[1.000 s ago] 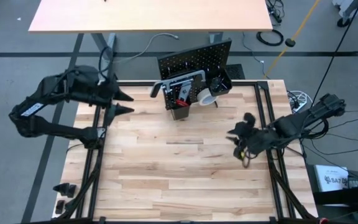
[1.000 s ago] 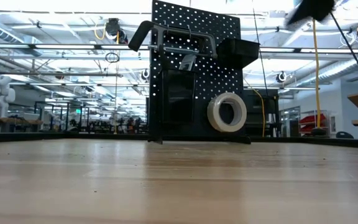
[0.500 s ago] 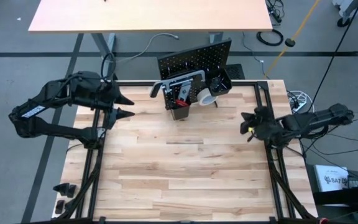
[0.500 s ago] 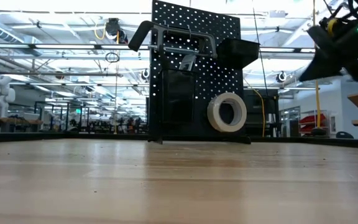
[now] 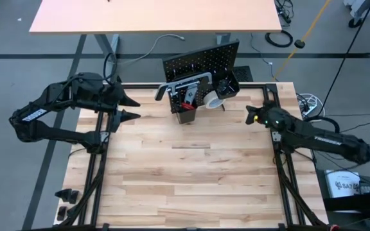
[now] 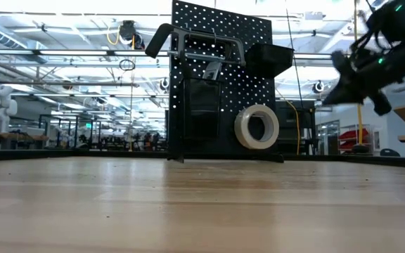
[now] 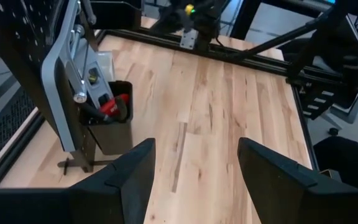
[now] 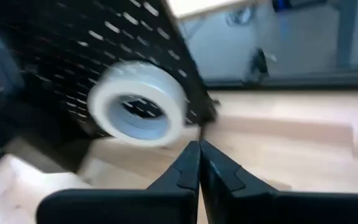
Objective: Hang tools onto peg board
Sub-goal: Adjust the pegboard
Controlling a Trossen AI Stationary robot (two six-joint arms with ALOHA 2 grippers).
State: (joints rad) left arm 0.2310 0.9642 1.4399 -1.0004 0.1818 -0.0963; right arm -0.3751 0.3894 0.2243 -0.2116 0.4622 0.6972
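Observation:
The black peg board [image 5: 201, 61] stands upright at the table's far edge. A grey hacksaw hangs across its top. A white tape roll [image 6: 256, 126] hangs low on its front. A red-handled tool [image 7: 114, 102] sticks out of a black bin [image 7: 107, 127]. My left gripper [image 5: 135, 108] hovers open to the left of the board, pointing at it, with nothing between its fingers [image 7: 129, 180]. My right gripper [image 5: 249, 117] is shut and empty to the right of the board, pointing toward the tape roll [image 8: 138, 106].
A second black bin [image 5: 229, 86] sits on the board's right part. Black frame rails [image 5: 276, 109] run along the table's sides. The wide wooden tabletop [image 5: 191, 173] lies in front of the board. Cables and floor lie beyond the table's right edge.
My right gripper has swung from the table's right middle toward the far edge and sunk lower. Its arm has folded back toward the right edge, and the gripper now points at the peg board's tape roll. The tools stay as they were.

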